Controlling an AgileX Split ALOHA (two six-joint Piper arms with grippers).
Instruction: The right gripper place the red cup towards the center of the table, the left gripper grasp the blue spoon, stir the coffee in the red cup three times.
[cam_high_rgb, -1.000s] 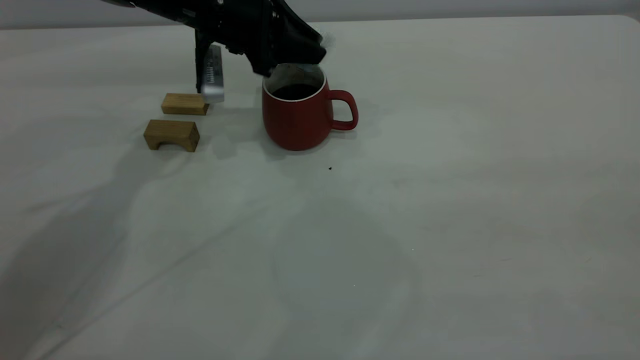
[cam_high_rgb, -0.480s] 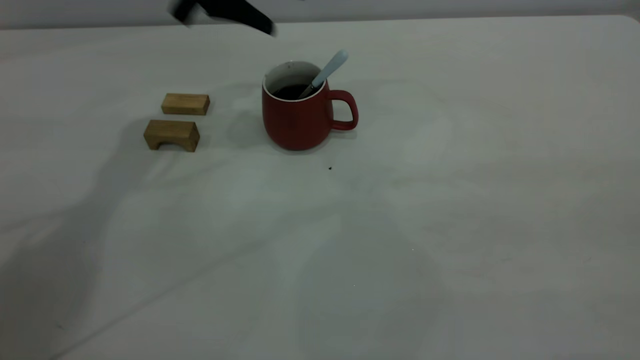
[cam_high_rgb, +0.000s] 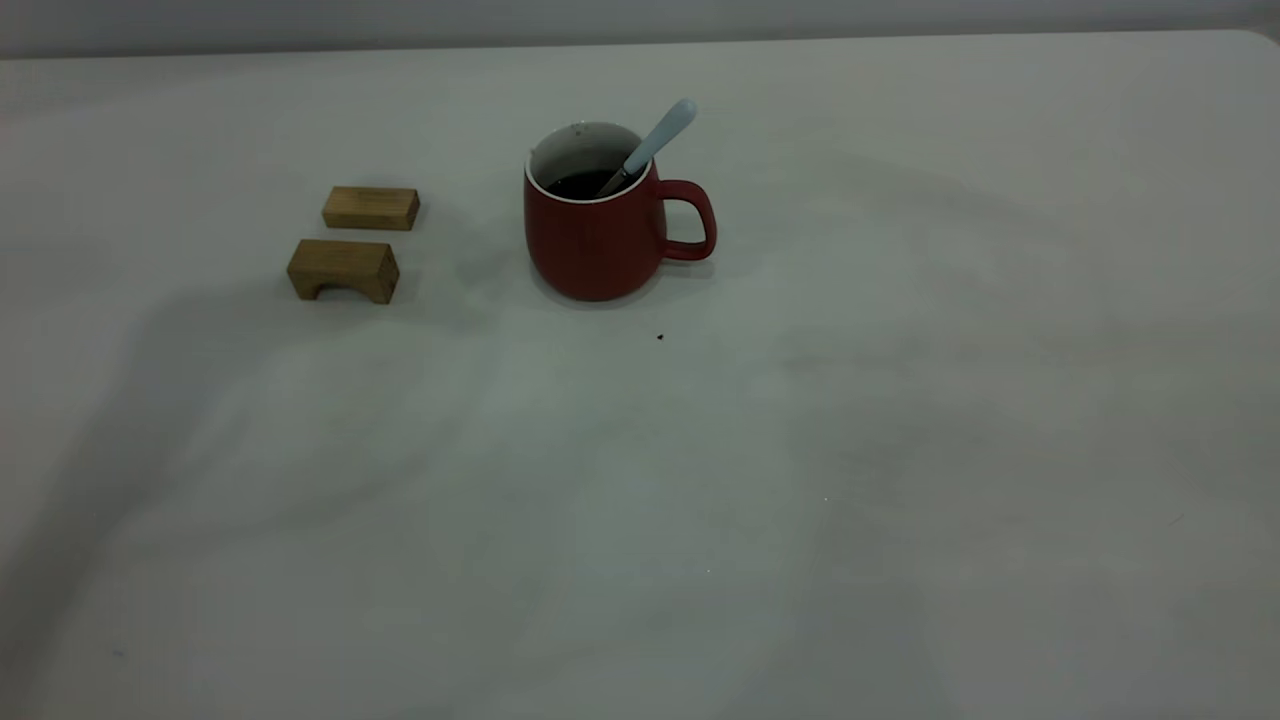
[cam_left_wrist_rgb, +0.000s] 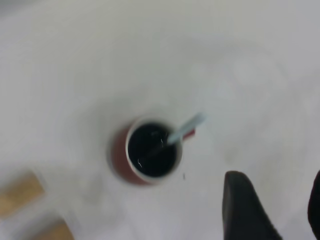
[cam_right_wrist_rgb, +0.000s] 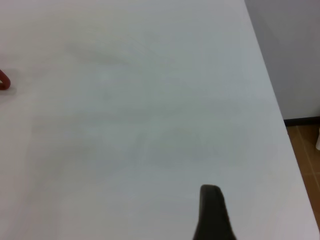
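Note:
The red cup (cam_high_rgb: 598, 232) stands on the table (cam_high_rgb: 900, 400) left of centre towards the far side, handle pointing right. Dark coffee (cam_left_wrist_rgb: 151, 151) fills it. The blue spoon (cam_high_rgb: 660, 138) leans free in the cup, bowl in the coffee, pale handle sticking up over the rim on the handle side. In the left wrist view the cup (cam_left_wrist_rgb: 120, 159) and the spoon (cam_left_wrist_rgb: 186, 129) lie far below. My left gripper (cam_left_wrist_rgb: 280, 200) hangs high above the table beside the cup, open and holding nothing. My right gripper (cam_right_wrist_rgb: 215, 215) hovers over bare table near the right edge, far from the cup.
Two small wooden blocks (cam_high_rgb: 370, 208) (cam_high_rgb: 343, 269) lie left of the cup. A tiny black speck (cam_high_rgb: 660, 337) sits in front of it. The table's right edge (cam_right_wrist_rgb: 272, 100) drops to a brown floor. Neither arm shows in the exterior view.
The left arm, low over the cup a second ago, has let go of the spoon, risen and left the exterior view. The spoon stays leaning in the cup.

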